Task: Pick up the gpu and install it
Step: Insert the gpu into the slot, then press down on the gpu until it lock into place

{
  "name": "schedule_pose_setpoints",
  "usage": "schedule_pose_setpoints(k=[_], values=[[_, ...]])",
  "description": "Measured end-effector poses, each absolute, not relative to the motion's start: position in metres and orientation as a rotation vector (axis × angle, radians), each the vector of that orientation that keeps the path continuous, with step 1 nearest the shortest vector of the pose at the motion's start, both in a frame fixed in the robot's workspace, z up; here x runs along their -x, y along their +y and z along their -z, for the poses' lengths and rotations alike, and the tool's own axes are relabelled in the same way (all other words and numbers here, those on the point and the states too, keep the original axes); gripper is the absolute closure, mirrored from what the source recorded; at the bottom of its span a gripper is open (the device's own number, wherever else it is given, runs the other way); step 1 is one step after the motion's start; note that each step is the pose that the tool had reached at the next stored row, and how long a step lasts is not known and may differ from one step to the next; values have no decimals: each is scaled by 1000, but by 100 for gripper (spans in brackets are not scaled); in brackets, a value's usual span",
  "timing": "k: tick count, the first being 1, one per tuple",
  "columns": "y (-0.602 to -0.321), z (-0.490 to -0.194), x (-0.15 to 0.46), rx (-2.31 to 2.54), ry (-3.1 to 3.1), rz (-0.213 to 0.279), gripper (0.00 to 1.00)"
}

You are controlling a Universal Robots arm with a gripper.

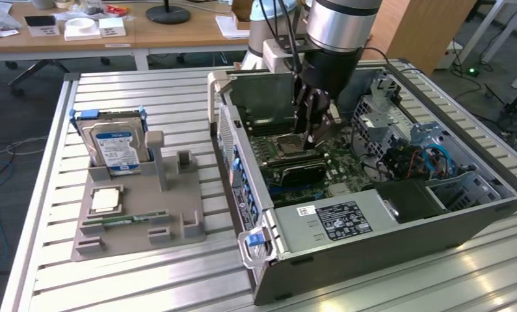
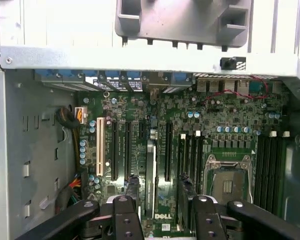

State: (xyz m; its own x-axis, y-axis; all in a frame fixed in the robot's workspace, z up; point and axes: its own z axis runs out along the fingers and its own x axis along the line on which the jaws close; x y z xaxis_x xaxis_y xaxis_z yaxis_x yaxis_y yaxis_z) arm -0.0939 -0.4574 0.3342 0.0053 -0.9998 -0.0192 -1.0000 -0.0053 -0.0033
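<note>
The gpu (image 2: 150, 175) stands on edge in a slot of the motherboard (image 2: 215, 120), and I judge it set there so its connector edge meets the board. Its long axis runs along the slot, parallel to the neighbouring slots, toward the wall of the case (image 1: 345, 253). My claw (image 2: 158, 182) is above it with jaws apart, not clamping it.
</note>
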Motion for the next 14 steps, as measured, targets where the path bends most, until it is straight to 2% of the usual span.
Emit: schedule_pose_setpoints(k=[11, 13, 14], values=[[-457, -334, 94, 2216, 2204, -18, 55], [-457, -334, 94, 2216, 2204, -18, 56], [-457, -334, 94, 2216, 2204, -18, 63]])
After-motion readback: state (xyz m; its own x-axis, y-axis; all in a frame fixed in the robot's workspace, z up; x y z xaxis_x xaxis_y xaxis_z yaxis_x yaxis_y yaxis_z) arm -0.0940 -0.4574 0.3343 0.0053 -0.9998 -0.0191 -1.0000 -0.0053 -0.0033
